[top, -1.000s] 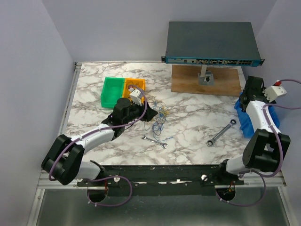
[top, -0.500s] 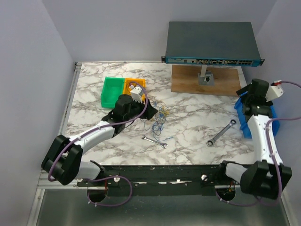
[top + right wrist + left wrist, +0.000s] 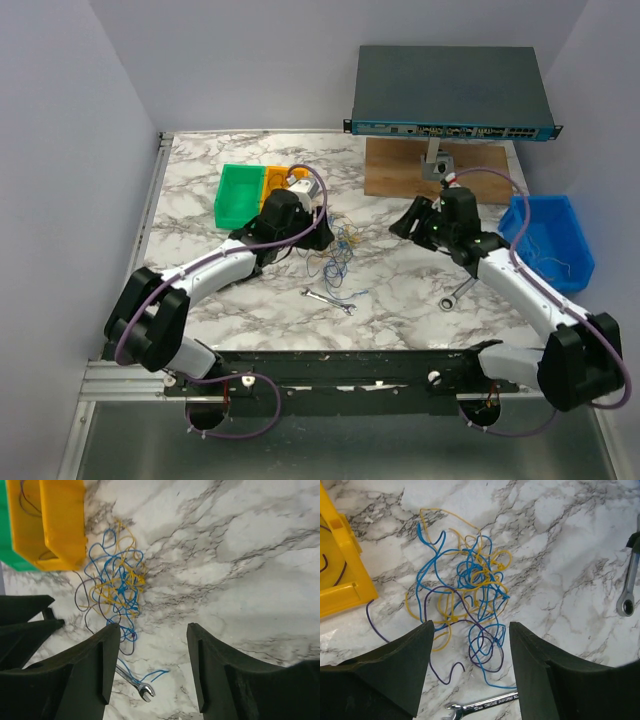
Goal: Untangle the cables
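The cables (image 3: 342, 250) lie as one tangle of thin blue, yellow and dark purple wires on the marble table. In the left wrist view the tangle (image 3: 465, 585) fills the middle. In the right wrist view the tangle (image 3: 116, 582) sits at upper left. My left gripper (image 3: 470, 645) is open and empty, hovering just at the tangle's near edge; it also shows in the top view (image 3: 318, 238), left of the wires. My right gripper (image 3: 152, 645) is open and empty, to the right of the tangle, and appears in the top view (image 3: 405, 222).
A yellow bin (image 3: 283, 185) with dark wires in it and a green bin (image 3: 238, 193) stand left of the tangle. A small wrench (image 3: 329, 301) lies just in front of it, another wrench (image 3: 470, 282) at the right. A blue bin (image 3: 550, 240) and a network switch (image 3: 450, 90) on a wooden board stand at the back right.
My right arm has swung from the blue bin at the far right to the table's middle, near the tangle. My left gripper has stayed nearly in place beside the wires.
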`<action>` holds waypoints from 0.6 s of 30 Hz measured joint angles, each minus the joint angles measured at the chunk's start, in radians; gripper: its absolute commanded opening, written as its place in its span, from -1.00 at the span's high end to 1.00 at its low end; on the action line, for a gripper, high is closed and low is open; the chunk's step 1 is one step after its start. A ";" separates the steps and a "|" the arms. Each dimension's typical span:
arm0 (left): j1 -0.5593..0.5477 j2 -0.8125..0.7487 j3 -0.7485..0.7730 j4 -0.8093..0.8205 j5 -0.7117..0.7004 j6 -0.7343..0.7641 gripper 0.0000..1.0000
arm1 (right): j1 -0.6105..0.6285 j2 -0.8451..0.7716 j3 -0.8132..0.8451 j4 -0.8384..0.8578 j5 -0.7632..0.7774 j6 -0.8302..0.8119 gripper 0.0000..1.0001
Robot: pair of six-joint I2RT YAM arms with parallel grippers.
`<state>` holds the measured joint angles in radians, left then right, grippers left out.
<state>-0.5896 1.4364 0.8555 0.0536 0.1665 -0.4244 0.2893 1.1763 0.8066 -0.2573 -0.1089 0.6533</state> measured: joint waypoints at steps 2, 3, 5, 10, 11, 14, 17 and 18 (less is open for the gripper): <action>0.000 0.027 0.016 -0.026 -0.003 0.006 -0.26 | 0.048 0.058 -0.014 0.046 -0.016 0.002 -0.15; 0.000 0.037 0.019 -0.037 -0.003 0.006 -0.26 | 0.071 0.091 -0.015 0.067 -0.020 0.002 -0.12; 0.002 0.061 0.019 -0.055 -0.003 0.010 -0.25 | 0.107 0.154 -0.015 0.114 -0.021 0.006 -0.07; 0.019 0.097 0.020 -0.068 0.003 0.012 -0.23 | 0.155 0.286 -0.015 0.230 -0.027 0.018 0.06; 0.024 0.103 0.020 -0.068 0.005 0.013 -0.23 | 0.157 0.306 -0.015 0.253 -0.027 0.021 0.06; 0.035 0.121 0.024 -0.069 0.010 0.012 -0.23 | 0.162 0.360 -0.010 0.311 -0.027 0.030 0.10; 0.045 0.133 0.031 -0.070 0.010 0.012 -0.23 | 0.164 0.411 0.004 0.355 -0.027 0.037 0.12; 0.045 0.135 0.034 -0.070 0.010 0.012 -0.23 | 0.165 0.429 0.011 0.369 -0.028 0.039 0.12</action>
<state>-0.5446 1.5715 0.8890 -0.0162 0.1761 -0.4122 0.4545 1.6051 0.8173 0.1120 -0.1371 0.6918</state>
